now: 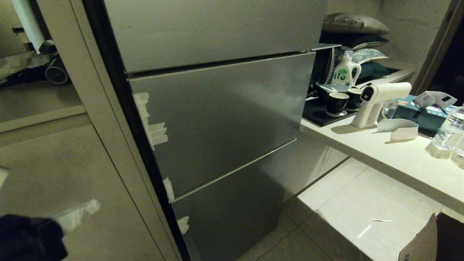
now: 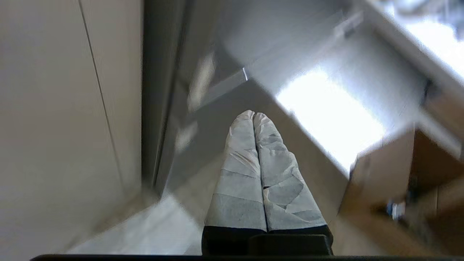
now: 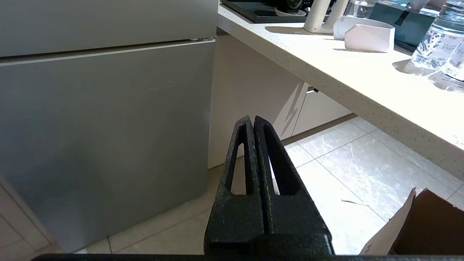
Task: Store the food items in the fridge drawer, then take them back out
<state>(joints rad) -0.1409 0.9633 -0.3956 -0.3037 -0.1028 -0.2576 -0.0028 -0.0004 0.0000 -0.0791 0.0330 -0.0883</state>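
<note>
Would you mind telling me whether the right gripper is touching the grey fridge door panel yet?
Apart. The right wrist view shows the right gripper, fingers pressed together, hanging over the floor tiles, with open space between it and the grey fridge door panel.

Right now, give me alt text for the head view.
Closed grey steel fridge panels with white tape scraps fill the frame. To the right, a pale counter holds black cups, a white spray gun and water bottles.
</note>
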